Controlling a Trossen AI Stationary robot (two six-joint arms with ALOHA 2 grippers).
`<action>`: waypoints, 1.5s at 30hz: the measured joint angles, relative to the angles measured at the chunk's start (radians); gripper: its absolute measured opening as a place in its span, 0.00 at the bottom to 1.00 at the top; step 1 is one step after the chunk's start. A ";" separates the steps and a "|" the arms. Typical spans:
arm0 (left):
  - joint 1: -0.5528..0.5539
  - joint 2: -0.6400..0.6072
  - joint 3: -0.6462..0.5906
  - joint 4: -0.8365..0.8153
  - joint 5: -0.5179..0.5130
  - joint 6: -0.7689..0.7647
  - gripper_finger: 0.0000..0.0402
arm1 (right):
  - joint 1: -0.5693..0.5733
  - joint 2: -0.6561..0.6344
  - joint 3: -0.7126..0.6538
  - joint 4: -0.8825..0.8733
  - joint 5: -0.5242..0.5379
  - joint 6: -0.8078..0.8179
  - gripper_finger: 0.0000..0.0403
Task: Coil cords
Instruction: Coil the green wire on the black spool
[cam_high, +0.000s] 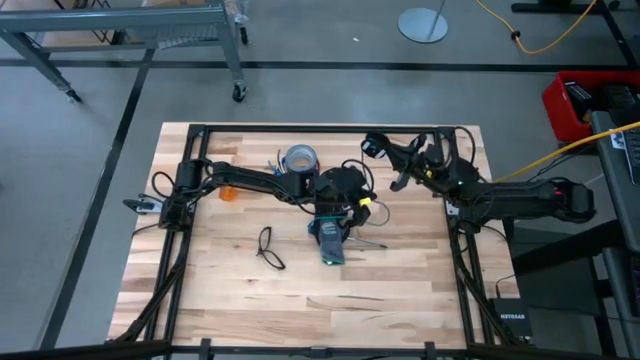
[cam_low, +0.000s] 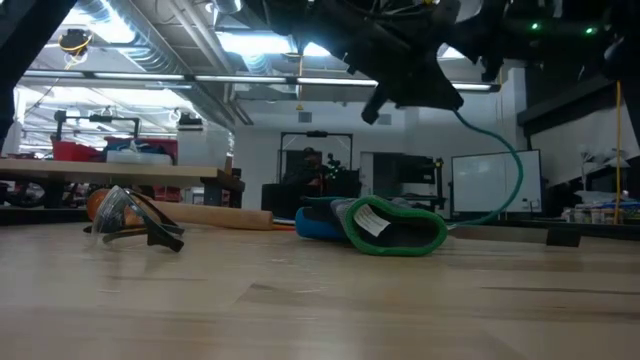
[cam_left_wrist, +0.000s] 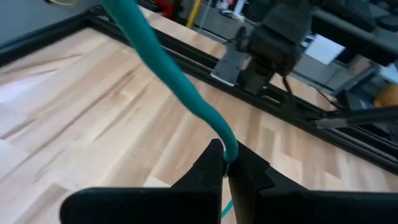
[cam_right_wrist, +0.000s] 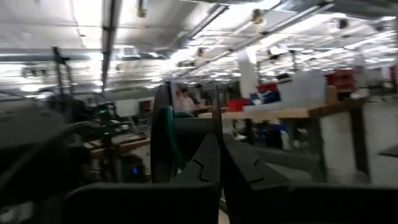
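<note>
Left gripper (cam_left_wrist: 225, 167): my jaws pinching the teal cord (cam_left_wrist: 168, 68), mid-table.
Right gripper (cam_right_wrist: 219, 163): pressed together, raised over the back, just right of centre.
Risk: cord may slip out if I pull sharply.

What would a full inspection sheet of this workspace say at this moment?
Surface: wooden table, bare at the front.
Job's things: teal cord runs up from the left gripper.
Clutter: tape roll, work glove, safety glasses, small orange object.
Grippers: left gripper shut on the teal cord, mid-table; right gripper shut, hold unclear.
Cables: yellow cable on the floor.
Surroundings: metal cart, red box.
</note>
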 joint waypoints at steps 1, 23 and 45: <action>0.000 0.000 0.000 0.000 0.013 0.004 0.00 | 0.000 0.006 0.000 0.001 0.019 -0.001 0.00; 0.026 0.001 0.001 -0.007 0.138 -0.070 0.00 | 0.000 0.019 0.000 -0.252 0.101 0.198 0.00; 0.042 0.001 0.002 -0.023 0.155 -0.062 0.00 | 0.000 0.020 0.000 -0.081 -0.002 0.206 0.00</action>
